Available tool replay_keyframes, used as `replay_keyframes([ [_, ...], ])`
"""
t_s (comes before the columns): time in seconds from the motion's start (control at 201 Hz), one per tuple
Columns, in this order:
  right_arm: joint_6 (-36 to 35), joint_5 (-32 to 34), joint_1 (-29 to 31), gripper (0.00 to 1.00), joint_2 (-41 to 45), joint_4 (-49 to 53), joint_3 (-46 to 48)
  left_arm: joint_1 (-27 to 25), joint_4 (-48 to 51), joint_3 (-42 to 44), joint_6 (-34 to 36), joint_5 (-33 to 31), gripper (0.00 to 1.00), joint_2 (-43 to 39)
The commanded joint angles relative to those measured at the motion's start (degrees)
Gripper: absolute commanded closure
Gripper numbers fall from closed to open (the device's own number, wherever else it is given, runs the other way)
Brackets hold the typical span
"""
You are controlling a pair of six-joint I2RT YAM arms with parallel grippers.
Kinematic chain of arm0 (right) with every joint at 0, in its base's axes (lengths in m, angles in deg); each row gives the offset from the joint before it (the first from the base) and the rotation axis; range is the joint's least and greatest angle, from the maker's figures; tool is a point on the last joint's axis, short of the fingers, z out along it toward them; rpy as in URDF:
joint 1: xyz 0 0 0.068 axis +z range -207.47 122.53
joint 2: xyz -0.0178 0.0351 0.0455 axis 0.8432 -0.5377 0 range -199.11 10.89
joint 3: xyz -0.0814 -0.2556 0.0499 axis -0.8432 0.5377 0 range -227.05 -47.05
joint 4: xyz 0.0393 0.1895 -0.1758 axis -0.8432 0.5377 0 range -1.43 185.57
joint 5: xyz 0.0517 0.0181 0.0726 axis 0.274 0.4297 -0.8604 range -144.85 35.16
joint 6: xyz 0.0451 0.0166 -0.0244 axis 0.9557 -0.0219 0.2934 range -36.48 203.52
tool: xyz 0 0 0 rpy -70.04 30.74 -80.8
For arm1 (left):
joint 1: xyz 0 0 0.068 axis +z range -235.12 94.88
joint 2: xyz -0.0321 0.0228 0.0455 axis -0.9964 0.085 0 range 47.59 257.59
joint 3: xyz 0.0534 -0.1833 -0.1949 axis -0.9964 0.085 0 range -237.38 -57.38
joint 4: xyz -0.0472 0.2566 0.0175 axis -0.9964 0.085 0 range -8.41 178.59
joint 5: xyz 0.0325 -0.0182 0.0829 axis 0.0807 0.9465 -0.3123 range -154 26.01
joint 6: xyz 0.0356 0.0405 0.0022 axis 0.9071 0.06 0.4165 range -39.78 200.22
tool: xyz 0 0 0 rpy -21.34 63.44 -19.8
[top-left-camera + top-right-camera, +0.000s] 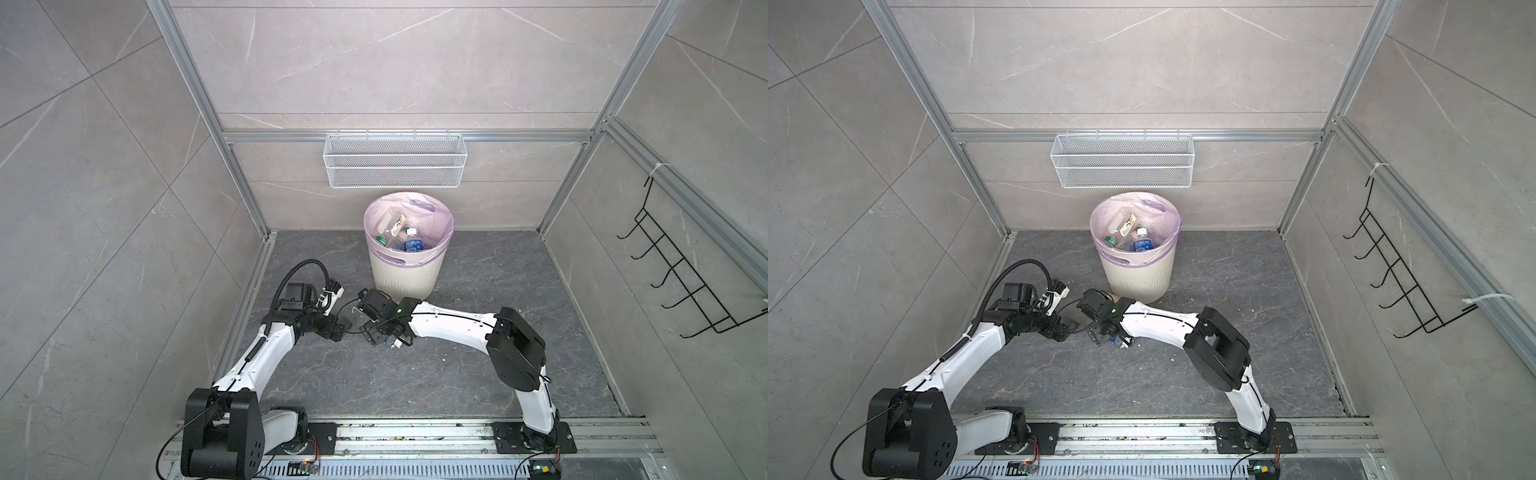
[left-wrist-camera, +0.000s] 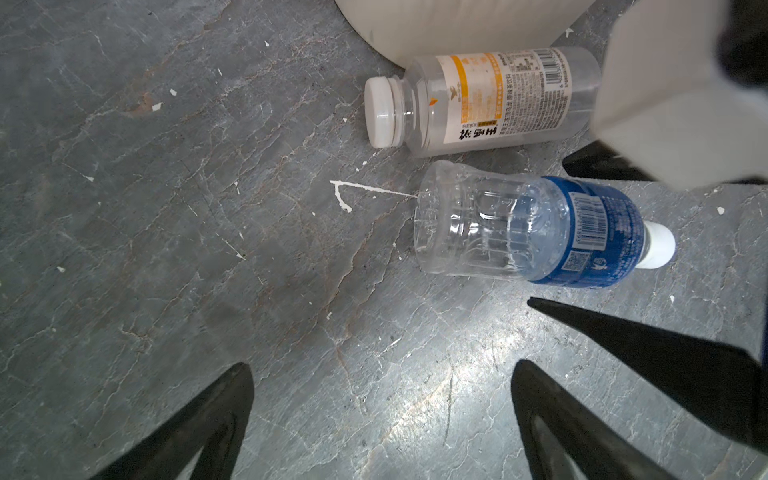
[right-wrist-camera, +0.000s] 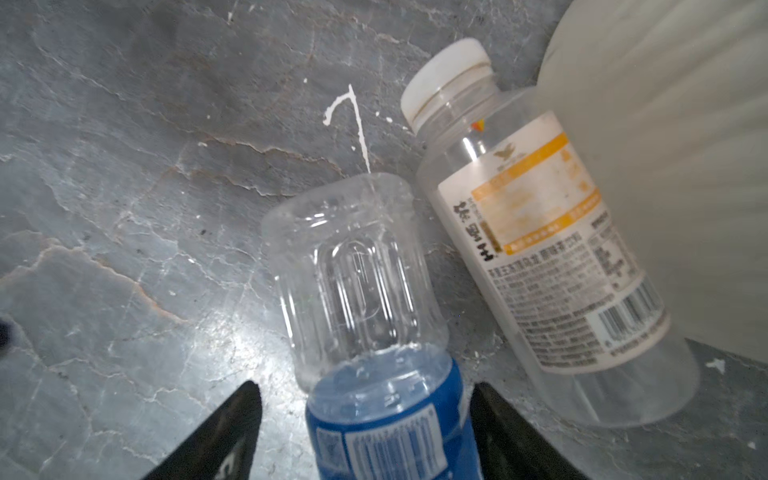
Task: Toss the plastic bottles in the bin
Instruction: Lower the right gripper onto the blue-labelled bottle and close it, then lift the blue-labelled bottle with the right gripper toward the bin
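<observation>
- The bin [image 1: 403, 274] stands at the back of the dark stone floor [image 1: 478, 353], under a white wire basket [image 1: 395, 160] hung on the wall. It is lined with a pale pink bag.
- Several bottles in the bin [image 1: 412, 242] lie heaped; a blue label and a green cap show from above.
- Two bottles lie on the floor by the bin's foot.
- The yellow-label bottle [image 2: 486, 99], clear with a white cap, lies on its side right against the bin's wall.
- The blue-label bottle [image 3: 365, 324] lies just beside it — close, with a thin gap, its white cap pointing the opposite way.
- The right pincer [image 3: 363, 386] is down low straddling the labelled end of the blue-label bottle. Its fingers are parted, one on each side, and floor shows between one finger and the plastic — no grip that I can see.
- The left pincer [image 2: 374, 419] hangs spread wide over bare floor, holding nothing, near the blue-label bottle's clear base.
- A black hook rack [image 1: 685, 270] hangs on the right-hand wall.
</observation>
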Motion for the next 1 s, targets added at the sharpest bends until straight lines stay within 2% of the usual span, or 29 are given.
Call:
replay_keyframes([
  [0.0,-0.81,-0.68,0.03,0.19,-1.86,1.27,-1.75,0.50,0.43,0.62,-0.61,-0.44,0.01,-1.45],
  [0.364,-0.85,-0.94,-0.04,0.22,-3.31,0.73,-0.54,0.44,-0.01,1.23,-0.63,-0.46,0.01,-1.23],
  [0.583,-0.76,-1.29,-0.03,0.34,0.27,-1.69,4.17,0.38,0.18,1.07,-0.30,-0.71,0.02,-1.13],
  [0.752,0.43,0.01,0.49,0.39,7.78,-6.88,13.19,-0.06,0.35,0.56,0.53,-1.20,0.01,-1.08],
  [0.996,5.46,5.95,2.22,0.43,26.59,-15.08,31.28,-4.01,-0.88,0.51,1.08,-3.52,0.01,-0.91],
])
